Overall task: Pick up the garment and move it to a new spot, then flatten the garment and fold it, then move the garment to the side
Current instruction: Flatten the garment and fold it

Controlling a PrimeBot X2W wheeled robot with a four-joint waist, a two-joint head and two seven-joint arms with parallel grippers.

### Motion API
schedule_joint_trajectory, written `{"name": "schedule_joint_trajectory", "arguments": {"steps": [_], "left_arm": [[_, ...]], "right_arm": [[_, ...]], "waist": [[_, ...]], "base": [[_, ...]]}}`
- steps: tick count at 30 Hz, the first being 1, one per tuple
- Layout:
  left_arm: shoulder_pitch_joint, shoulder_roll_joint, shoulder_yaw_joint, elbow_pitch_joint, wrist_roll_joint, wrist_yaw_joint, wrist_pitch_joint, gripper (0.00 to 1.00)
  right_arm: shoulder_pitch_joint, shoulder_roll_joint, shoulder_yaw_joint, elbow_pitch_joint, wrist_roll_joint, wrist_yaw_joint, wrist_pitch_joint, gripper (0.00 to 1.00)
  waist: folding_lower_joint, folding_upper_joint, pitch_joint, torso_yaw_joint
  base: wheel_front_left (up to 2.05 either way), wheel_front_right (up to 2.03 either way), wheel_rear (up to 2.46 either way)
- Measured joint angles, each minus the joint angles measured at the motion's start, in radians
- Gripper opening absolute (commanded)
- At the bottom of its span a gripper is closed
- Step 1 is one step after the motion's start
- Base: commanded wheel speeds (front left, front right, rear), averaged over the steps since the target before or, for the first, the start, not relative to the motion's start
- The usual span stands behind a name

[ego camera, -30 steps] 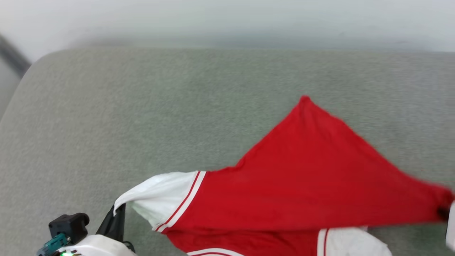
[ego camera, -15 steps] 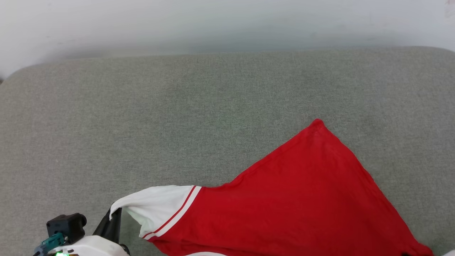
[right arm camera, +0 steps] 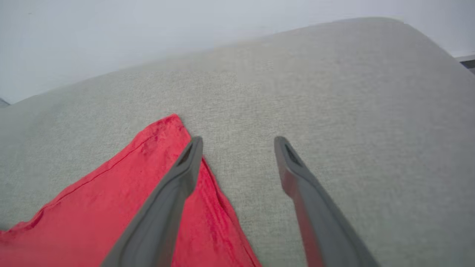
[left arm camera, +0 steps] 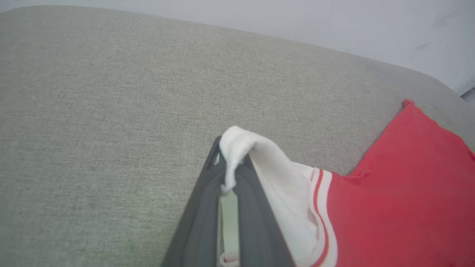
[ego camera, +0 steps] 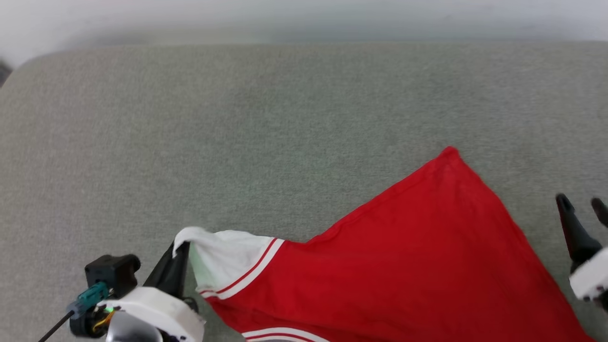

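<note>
grey woven cushion [ego camera: 190, 118] runs back to a pale wall [ego camera: 304, 19] along its far edge. the left gripper [ego camera: 179, 249] has its fingers pressed together on the tip of the white sleeve [ego camera: 228, 256], which is drawn out toward the cushion's left side, close to the near edge. the right gripper [ego camera: 580, 203] has its fingers spread wide and empty, just beside the right border of the garment [ego camera: 403, 266]. the garment lies over the near right part of the cushion, one red corner [ego camera: 449, 153] pointing toward the far edge. it looks set down at its spot but skewed and not flat, so smoothing, folding and the shift aside remain. bare cushion stretches toward the far edge and the far left corner, leaving plenty of room to spread it
</note>
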Motion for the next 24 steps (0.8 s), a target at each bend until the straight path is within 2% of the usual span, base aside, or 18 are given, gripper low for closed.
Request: {"name": "schedule_joint_trajectory", "arguments": {"steps": [2,7,12,19,24], "left_arm": [[-0.022,-0.009,-0.008,-0.009,0.008,-0.006,-0.006,0.00],[-0.075,-0.031,-0.032,-0.007,0.020,-0.027,-0.024,0.00],[-0.118,-0.058,-0.047,0.003,0.024,-0.043,-0.047,0.00],[-0.171,-0.091,-0.075,0.027,0.032,-0.068,-0.068,0.00],[-0.181,-0.109,-0.085,0.057,0.031,-0.079,-0.085,0.00]], "right_arm": [[-0.062,-0.050,0.042,0.028,0.011,0.000,0.071,1.00],[-0.219,-0.176,0.146,0.064,0.051,0.000,0.340,1.00],[-0.348,-0.217,0.236,0.083,0.059,0.000,0.565,1.00],[-0.430,-0.242,0.335,0.161,0.056,0.000,0.648,1.00],[-0.448,-0.250,0.323,0.223,0.074,0.001,0.713,1.00]], "waist": [[0.0000,0.0000,0.022,0.014],[0.0000,0.0000,0.082,0.055],[0.0001,0.0000,0.131,0.103],[0.0002,0.0000,0.179,0.166],[0.0000,0.0000,0.196,0.198]], "base": [[0.00,0.00,0.00],[0.00,0.00,0.00],[0.00,0.00,0.00],[0.00,0.00,0.00],[0.00,0.00,0.00]]}}
